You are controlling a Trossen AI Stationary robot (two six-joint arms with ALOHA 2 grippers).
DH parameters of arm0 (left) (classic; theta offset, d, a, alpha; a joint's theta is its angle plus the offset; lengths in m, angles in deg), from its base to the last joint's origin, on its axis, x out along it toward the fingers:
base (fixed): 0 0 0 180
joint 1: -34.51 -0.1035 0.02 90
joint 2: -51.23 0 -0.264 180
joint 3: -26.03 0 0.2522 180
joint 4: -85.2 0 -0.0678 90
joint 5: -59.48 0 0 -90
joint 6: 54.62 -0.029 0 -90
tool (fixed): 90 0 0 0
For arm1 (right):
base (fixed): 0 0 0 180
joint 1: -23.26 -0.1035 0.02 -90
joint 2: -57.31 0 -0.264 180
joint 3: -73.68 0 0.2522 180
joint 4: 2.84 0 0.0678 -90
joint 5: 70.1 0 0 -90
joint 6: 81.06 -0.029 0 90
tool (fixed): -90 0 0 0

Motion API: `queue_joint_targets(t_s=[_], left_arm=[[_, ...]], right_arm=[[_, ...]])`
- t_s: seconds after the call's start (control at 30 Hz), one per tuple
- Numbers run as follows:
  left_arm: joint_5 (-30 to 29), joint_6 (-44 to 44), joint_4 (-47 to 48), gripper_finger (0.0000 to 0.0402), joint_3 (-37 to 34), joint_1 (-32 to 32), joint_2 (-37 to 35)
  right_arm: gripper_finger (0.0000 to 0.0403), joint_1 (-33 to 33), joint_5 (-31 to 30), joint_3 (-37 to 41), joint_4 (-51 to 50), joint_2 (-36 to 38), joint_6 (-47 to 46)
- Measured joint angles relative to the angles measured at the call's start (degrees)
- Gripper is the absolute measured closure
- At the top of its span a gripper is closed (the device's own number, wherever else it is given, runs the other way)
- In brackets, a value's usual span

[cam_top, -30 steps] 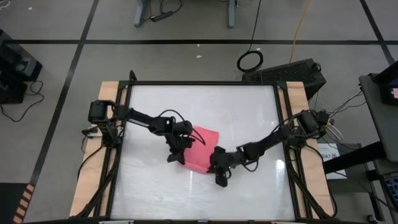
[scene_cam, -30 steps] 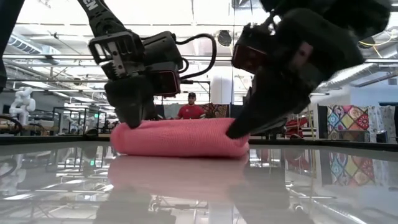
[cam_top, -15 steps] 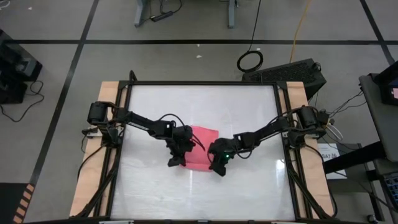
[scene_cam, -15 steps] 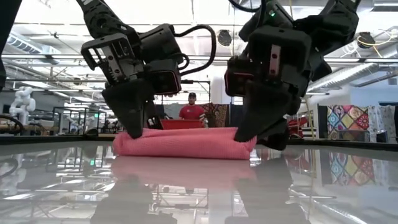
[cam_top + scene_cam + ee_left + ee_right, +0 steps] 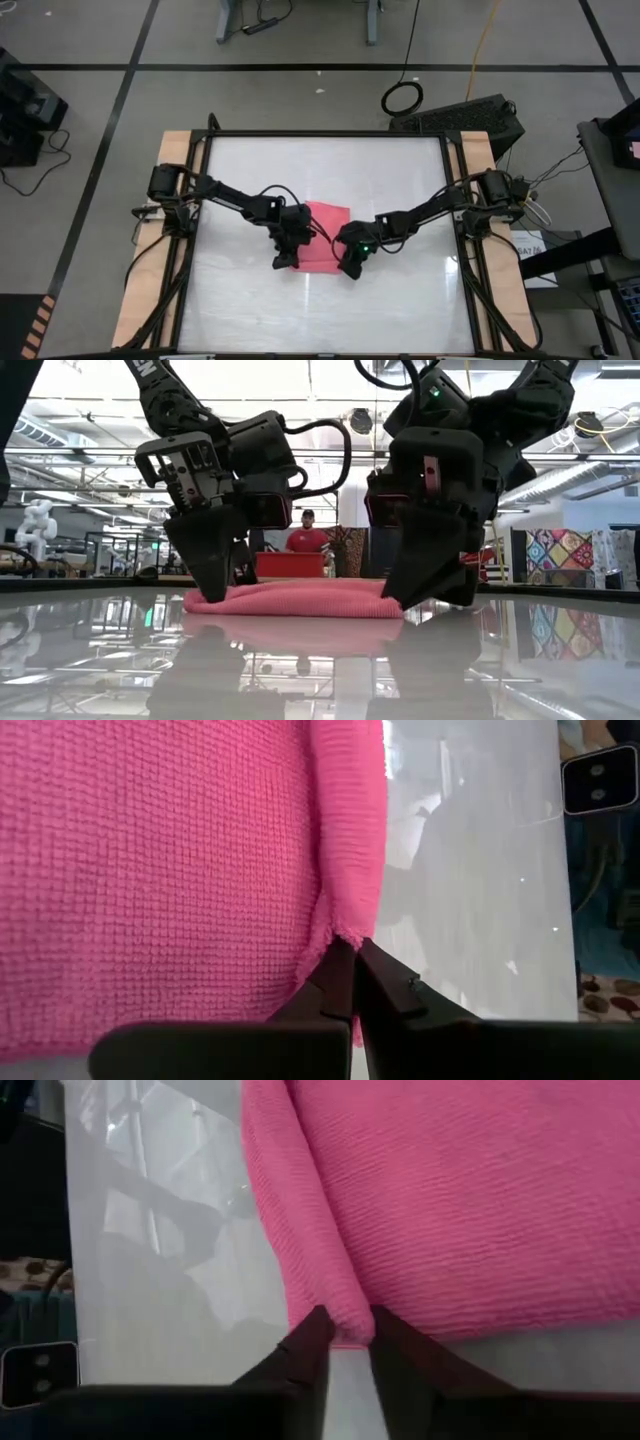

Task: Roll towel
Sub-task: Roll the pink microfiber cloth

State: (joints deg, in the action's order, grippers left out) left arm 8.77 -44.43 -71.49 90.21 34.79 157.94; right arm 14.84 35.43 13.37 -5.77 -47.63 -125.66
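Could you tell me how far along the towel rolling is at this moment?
Early. Done: the towel has a folded near edge on the table. In hand: the left gripper and right gripper each pinch a near corner. Left: rolling it up, as most lies flat.

Both arms are basically all black, slim jointed links bolted at the table's side rails, with loose black cables looping off the wrists. The left gripper has a boxy head with a pale, screw-dotted faceplate and fingers tapering to blunt wedges. The right gripper is chunkier, with a thin red strip down its face (plus a tiny green light up top).
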Motion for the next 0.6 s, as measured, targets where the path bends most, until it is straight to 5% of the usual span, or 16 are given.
queue_joint_targets(t_s=[0.3,0.6], left_arm=[[-0.7,1.4,-0.5,0.0397,-0.1,-0.2,0.2],[-0.6,1.5,-0.6,0.0397,-0.2,-0.3,0.2]], right_arm=[[0.0226,-1.4,-6.7,0.1,-2.2,4.1,8.0],[0.0211,-9.6,-22.0,0.1,-6.0,9.6,28.2]])
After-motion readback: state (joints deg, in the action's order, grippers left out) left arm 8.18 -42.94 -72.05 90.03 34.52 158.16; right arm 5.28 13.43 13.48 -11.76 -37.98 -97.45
